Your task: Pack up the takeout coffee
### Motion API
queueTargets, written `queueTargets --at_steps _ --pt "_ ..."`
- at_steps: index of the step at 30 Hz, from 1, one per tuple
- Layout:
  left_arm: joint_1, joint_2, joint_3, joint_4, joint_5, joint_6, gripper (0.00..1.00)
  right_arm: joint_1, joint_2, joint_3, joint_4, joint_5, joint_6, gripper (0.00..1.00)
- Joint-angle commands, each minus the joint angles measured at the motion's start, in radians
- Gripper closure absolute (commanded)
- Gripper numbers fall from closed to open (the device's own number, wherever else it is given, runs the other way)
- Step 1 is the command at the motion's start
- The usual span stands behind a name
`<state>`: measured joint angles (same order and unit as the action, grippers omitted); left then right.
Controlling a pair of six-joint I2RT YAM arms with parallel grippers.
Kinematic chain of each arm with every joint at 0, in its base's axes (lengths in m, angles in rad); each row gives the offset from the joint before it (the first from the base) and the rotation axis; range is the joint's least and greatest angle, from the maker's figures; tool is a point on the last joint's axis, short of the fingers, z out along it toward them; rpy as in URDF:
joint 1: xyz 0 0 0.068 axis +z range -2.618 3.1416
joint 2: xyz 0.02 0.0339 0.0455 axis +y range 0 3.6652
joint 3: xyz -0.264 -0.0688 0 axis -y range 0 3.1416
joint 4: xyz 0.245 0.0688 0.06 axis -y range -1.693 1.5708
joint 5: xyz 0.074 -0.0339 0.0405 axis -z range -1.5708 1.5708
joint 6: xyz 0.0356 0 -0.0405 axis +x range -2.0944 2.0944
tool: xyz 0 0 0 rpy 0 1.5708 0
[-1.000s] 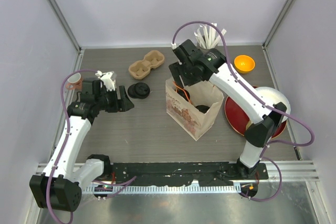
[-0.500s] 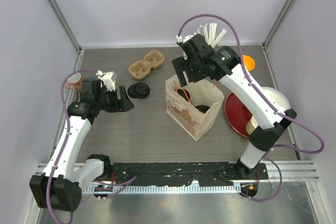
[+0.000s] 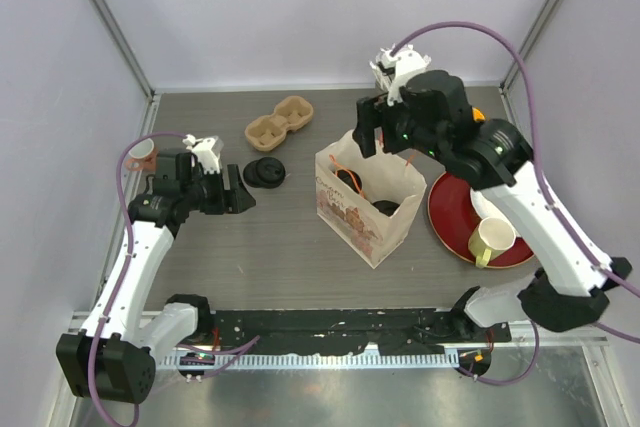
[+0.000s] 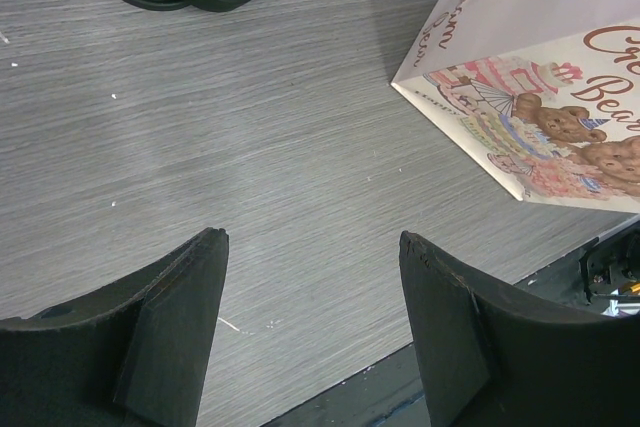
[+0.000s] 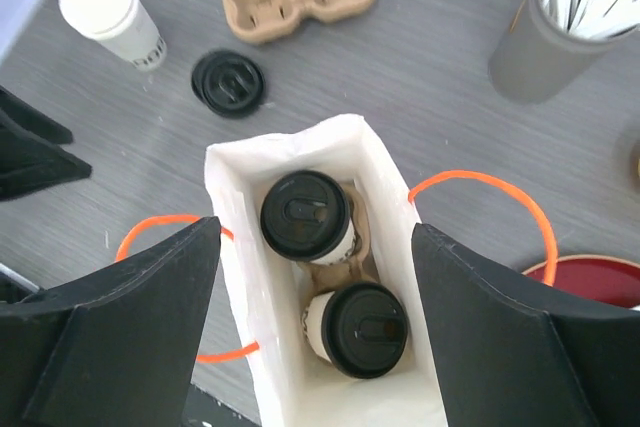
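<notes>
Two takeout coffee cups, cream with black lids point(image 5: 305, 217) point(image 5: 358, 327), stand in a cardboard carrier inside the white paper bag point(image 5: 235, 247). In the top view this bag point(image 3: 352, 219) shows a bear print and orange handles. My right gripper point(image 5: 315, 230) point(image 3: 372, 139) hovers open above the bag mouth and holds nothing. At the left, my left gripper point(image 4: 310, 238) point(image 3: 240, 195) is open over bare table, apart from the bag point(image 4: 560, 137).
Loose black lids point(image 3: 265, 173) point(image 5: 229, 82) and an empty cardboard carrier point(image 3: 279, 123) lie to the left of the bag. A cream cup stack point(image 5: 108, 12) and a pink mug point(image 3: 143, 151) stand far left. A grey holder of white sticks point(image 5: 535, 47) stands back right. A red plate point(image 3: 455, 217) carries a yellowish mug point(image 3: 493, 239).
My right arm has lifted almost straight up, still over the bag mouth, with its jaws a little wider. The left arm has not moved.
</notes>
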<state>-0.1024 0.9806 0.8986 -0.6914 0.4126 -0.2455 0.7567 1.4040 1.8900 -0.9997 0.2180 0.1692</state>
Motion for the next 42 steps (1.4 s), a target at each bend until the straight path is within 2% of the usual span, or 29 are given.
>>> queueTargets --at_steps 1,6,13,17,19,21,25,26,27,30,35,39,42 --pt "0.006 -0.023 0.023 0.027 0.025 0.017 0.27 0.004 -0.132 -0.084 0.271 0.003 -0.014 0.18" --pt "0.006 -0.025 0.02 0.029 0.028 0.015 0.27 0.004 -0.203 -0.132 0.355 0.058 -0.016 0.18" --pt "0.006 -0.025 0.019 0.027 0.029 0.017 0.27 0.004 -0.295 -0.193 0.432 0.348 0.001 0.18" --pt "0.006 -0.025 0.013 0.033 0.031 0.012 0.27 0.003 -0.278 -0.177 0.371 0.48 0.001 0.17" --pt "0.006 -0.028 0.011 0.033 0.029 0.011 0.27 -0.008 -0.263 -0.161 0.333 0.556 0.001 0.13" --pt "0.006 -0.031 0.01 0.032 0.029 0.012 0.27 -0.062 -0.237 -0.155 0.28 0.569 0.003 0.12" --pt "0.006 -0.034 0.006 0.033 0.032 0.012 0.27 -0.261 -0.2 -0.151 0.239 0.459 0.044 0.08" --pt "0.006 -0.036 0.006 0.035 0.032 0.012 0.27 -0.308 -0.192 -0.143 0.228 0.367 0.058 0.08" --pt "0.006 -0.036 0.005 0.036 0.032 0.014 0.27 -0.398 -0.171 -0.14 0.222 0.332 0.059 0.07" --pt "0.006 -0.034 0.006 0.036 0.041 0.025 0.27 -0.528 -0.131 -0.135 0.204 0.2 0.067 0.07" --pt "0.006 -0.008 0.06 0.029 0.028 0.072 0.27 -0.622 -0.108 -0.172 0.231 0.063 0.075 0.07" --pt "0.006 0.042 0.16 -0.009 0.023 0.118 0.27 -0.646 -0.091 -0.186 0.355 -0.107 -0.035 0.1" --pt "0.006 0.064 0.178 -0.013 0.029 0.118 0.27 -0.654 -0.007 -0.134 0.397 -0.178 -0.074 0.2"
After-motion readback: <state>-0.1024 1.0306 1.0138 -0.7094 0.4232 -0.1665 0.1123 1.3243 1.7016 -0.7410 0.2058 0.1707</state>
